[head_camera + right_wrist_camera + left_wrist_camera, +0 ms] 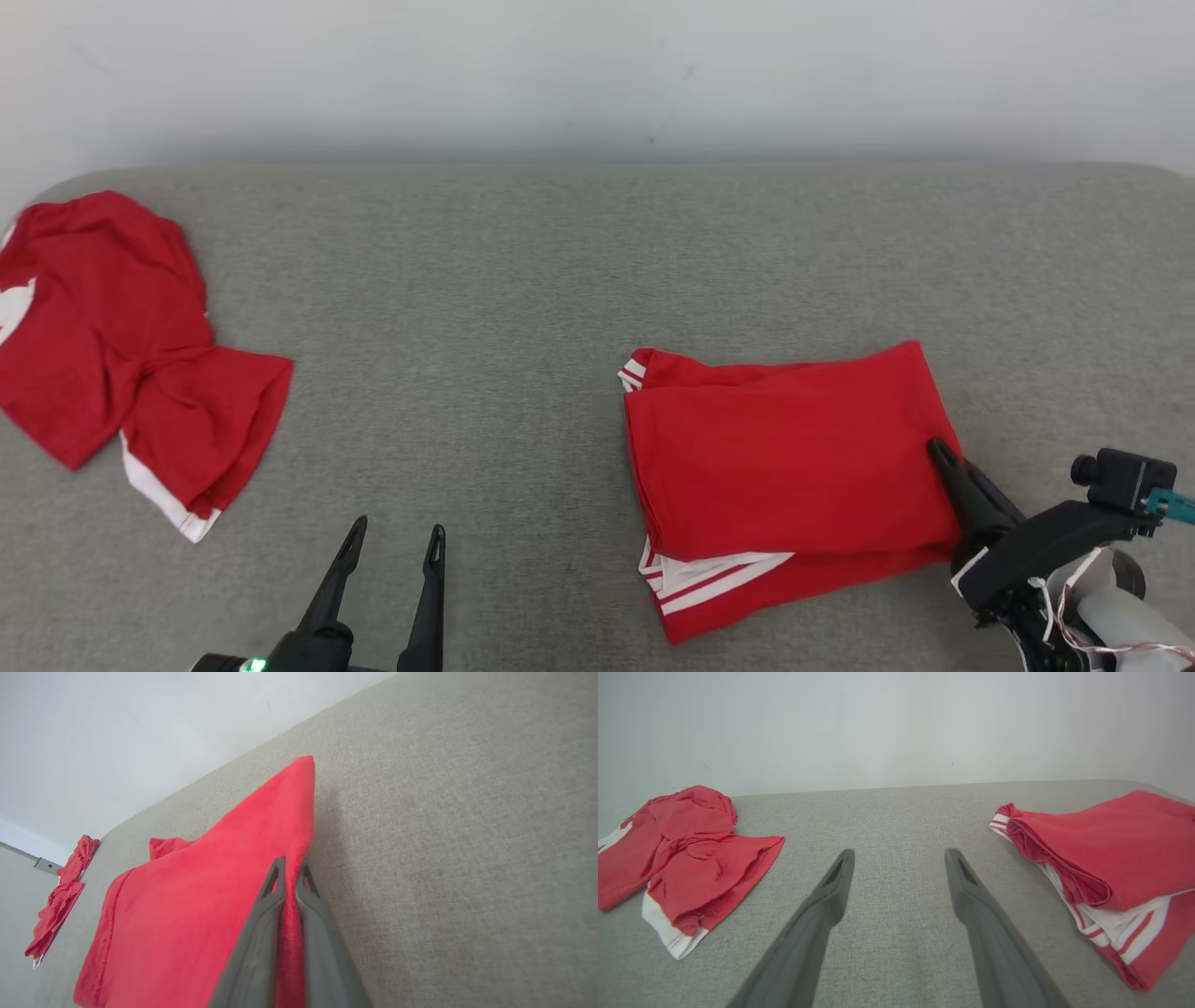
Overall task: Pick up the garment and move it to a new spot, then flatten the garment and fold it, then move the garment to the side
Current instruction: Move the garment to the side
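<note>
Cloth sits pinched in my right gripper (pixel 289 870), whose fingers are closed on the right-hand edge of the folded red garment (pixel 794 448). The rest of the stack spreads ahead of the fingertips and off to their left, flat on the grey cushion (pixel 523 280). I judge the sideways move has to be a drag from this edge, with the bundle trailing behind the grip. My left gripper (pixel 397 537) hangs empty with its fingers spread, well apart beyond the stack's far edge and nearer the crumpled red garment (pixel 103 345).
</note>
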